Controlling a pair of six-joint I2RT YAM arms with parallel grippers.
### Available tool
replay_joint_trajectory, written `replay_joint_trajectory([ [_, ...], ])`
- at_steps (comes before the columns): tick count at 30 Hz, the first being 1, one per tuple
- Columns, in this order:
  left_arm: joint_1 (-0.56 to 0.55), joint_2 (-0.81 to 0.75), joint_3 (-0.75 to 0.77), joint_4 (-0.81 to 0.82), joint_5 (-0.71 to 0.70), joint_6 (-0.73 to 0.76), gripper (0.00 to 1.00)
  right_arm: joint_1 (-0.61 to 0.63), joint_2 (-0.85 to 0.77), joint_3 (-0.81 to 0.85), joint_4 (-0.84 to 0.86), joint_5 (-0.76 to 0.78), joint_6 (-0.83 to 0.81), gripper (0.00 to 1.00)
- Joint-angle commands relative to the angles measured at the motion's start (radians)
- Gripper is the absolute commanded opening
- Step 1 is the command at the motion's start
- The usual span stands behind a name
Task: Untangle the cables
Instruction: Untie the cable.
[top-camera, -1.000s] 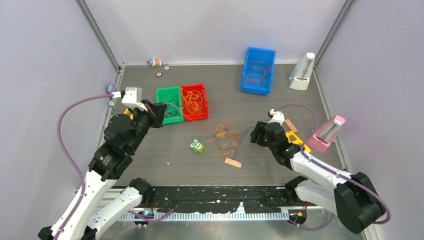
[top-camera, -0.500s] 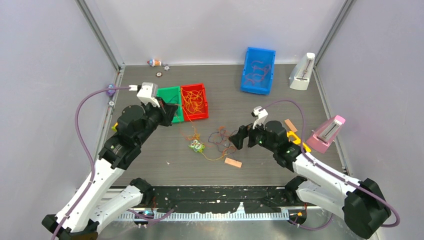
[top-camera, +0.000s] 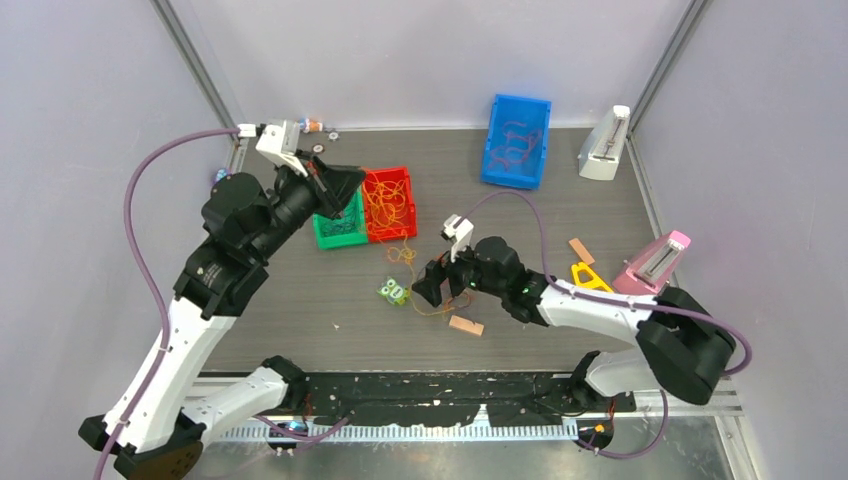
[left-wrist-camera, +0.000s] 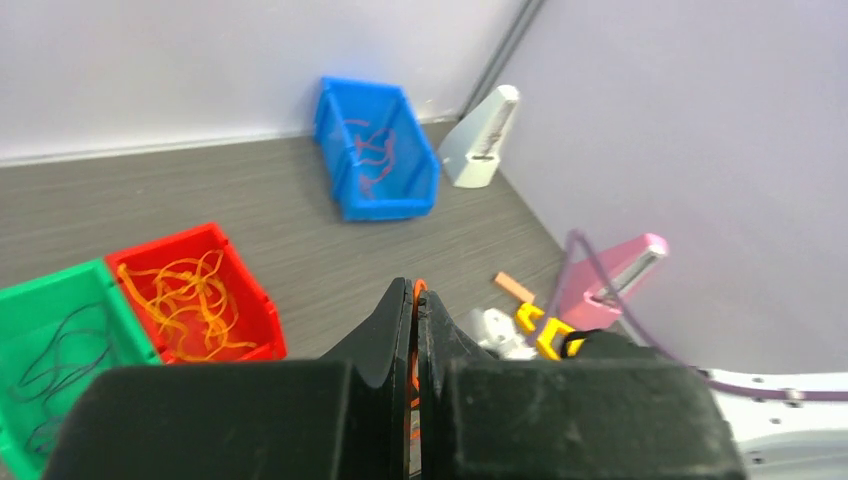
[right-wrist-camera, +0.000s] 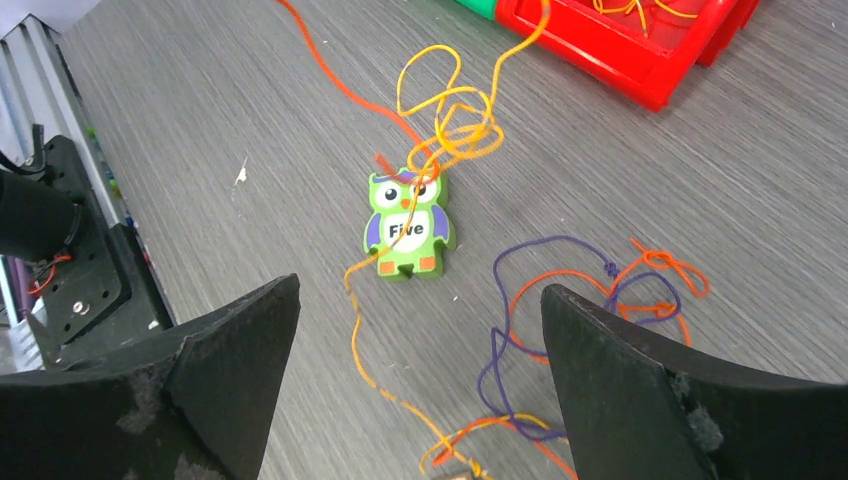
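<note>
My left gripper (top-camera: 338, 186) is shut on a thin orange cable (left-wrist-camera: 418, 290) and holds it raised above the green bin (top-camera: 335, 230) and red bin (top-camera: 390, 205). The strand runs down past the red bin (top-camera: 402, 252) to a tangle on the table. In the right wrist view the tangle shows yellow-orange loops (right-wrist-camera: 455, 120), a purple cable (right-wrist-camera: 510, 330) and an orange cable (right-wrist-camera: 655, 275), beside a green owl toy (right-wrist-camera: 405, 225). My right gripper (right-wrist-camera: 420, 290) is open and empty, low over the tangle (top-camera: 432, 286).
A blue bin (top-camera: 517, 140) with red cables stands at the back right. A white block (top-camera: 604, 145), a pink block (top-camera: 652, 268), a yellow piece (top-camera: 583, 273) and tan blocks (top-camera: 465, 325) lie to the right. The green bin holds dark cables (left-wrist-camera: 45, 350), the red bin orange ones (left-wrist-camera: 185, 295).
My left gripper has risen and swung back-right over the bins, drawing the orange cable up. My right gripper has moved left over the tangle beside the owl.
</note>
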Motion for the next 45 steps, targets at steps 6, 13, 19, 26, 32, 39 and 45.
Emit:
replay_joint_trajectory([
  [6,0.005,0.054,0.15,-0.006,0.111,-0.051,0.0,0.028,0.199,0.181,0.11,0.011,0.006,0.79],
  [13,0.006,-0.009,0.211,-0.112,-0.191,0.12,0.0,0.008,0.154,-0.018,0.166,0.199,0.193,0.08],
  [19,0.027,-0.054,0.206,-0.188,-0.413,0.225,0.0,-0.136,-0.065,-0.232,0.046,0.3,0.281,0.05],
  [26,0.038,-0.081,0.136,-0.188,-0.507,0.221,0.0,-0.268,-0.42,-0.297,-0.213,0.467,0.266,0.08],
  [32,0.038,-0.084,0.062,-0.134,-0.423,0.196,0.0,-0.274,-0.494,-0.301,-0.224,0.503,0.236,0.11],
  [39,0.04,-0.062,0.02,-0.115,-0.459,0.202,0.0,-0.276,-0.453,-0.227,-0.299,0.576,0.199,0.12],
  [45,0.041,-0.061,0.001,-0.101,-0.463,0.208,0.0,-0.279,-0.442,-0.225,-0.299,0.574,0.194,0.5],
])
